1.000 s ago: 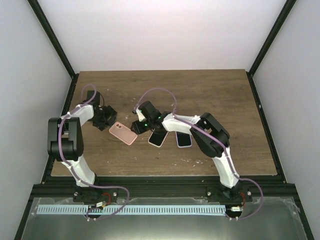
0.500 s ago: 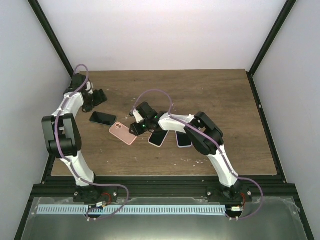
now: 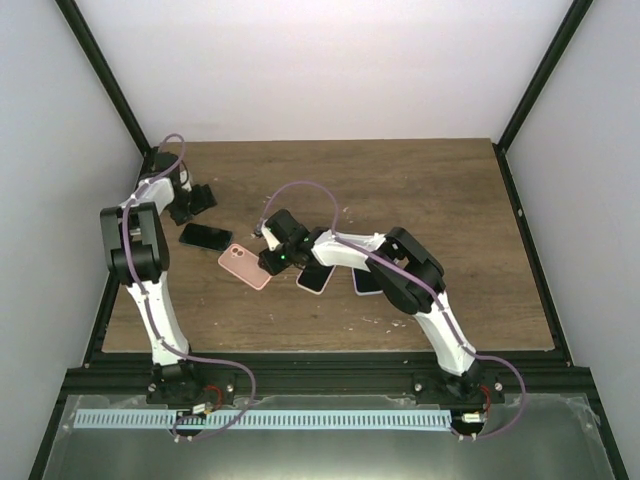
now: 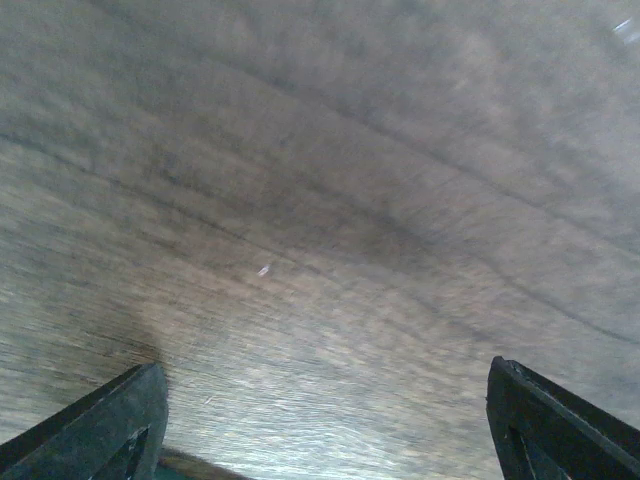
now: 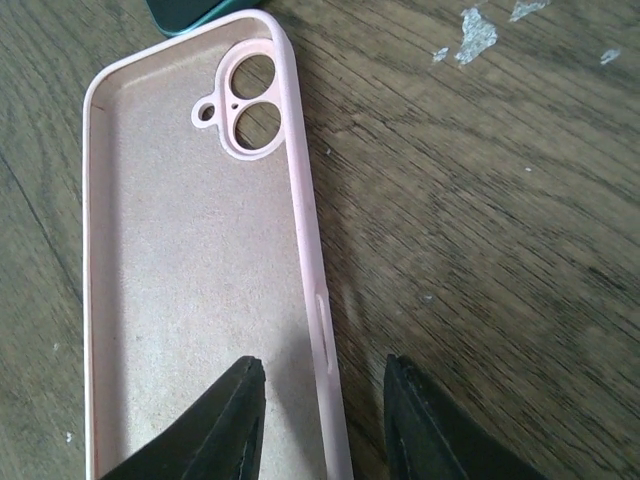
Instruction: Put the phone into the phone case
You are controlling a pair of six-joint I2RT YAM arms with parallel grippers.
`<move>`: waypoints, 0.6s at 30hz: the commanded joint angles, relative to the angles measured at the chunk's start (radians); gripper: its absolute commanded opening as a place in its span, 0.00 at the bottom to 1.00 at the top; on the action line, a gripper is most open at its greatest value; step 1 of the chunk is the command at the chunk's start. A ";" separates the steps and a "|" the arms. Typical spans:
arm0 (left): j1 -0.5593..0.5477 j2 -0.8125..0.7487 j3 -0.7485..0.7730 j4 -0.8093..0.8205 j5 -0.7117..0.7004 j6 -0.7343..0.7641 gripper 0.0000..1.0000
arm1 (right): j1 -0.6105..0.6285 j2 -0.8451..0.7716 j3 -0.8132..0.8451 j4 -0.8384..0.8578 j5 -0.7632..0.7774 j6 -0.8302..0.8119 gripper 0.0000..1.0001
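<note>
The pink phone case (image 3: 246,266) lies open side up on the table, left of centre. In the right wrist view its camera holes point away and the case (image 5: 190,280) fills the left half. My right gripper (image 3: 272,258) is open, and its fingers straddle the case's right wall (image 5: 323,365) without closing on it. A dark phone (image 3: 205,237) lies flat just beyond and left of the case; its corner (image 5: 190,12) shows at the top of the right wrist view. My left gripper (image 3: 200,197) is open and empty over bare wood (image 4: 323,372) at the far left.
Two more phones (image 3: 315,277) (image 3: 367,280) lie side by side right of the case, partly under my right arm. The black frame rail (image 3: 125,250) runs close along the left arm. White flecks (image 5: 470,30) mark the wood.
My left gripper let go of the dark phone, left it on the table and drew back to the far left. My right gripper moved down onto the edge of the pink case.
</note>
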 commanded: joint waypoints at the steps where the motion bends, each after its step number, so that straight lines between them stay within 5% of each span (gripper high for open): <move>1: 0.000 0.030 0.005 -0.032 -0.022 -0.003 0.88 | 0.016 -0.002 -0.002 -0.095 0.049 0.000 0.33; 18: -0.047 -0.193 -0.418 -0.056 -0.099 -0.113 0.88 | 0.006 -0.149 -0.180 -0.033 0.163 0.080 0.14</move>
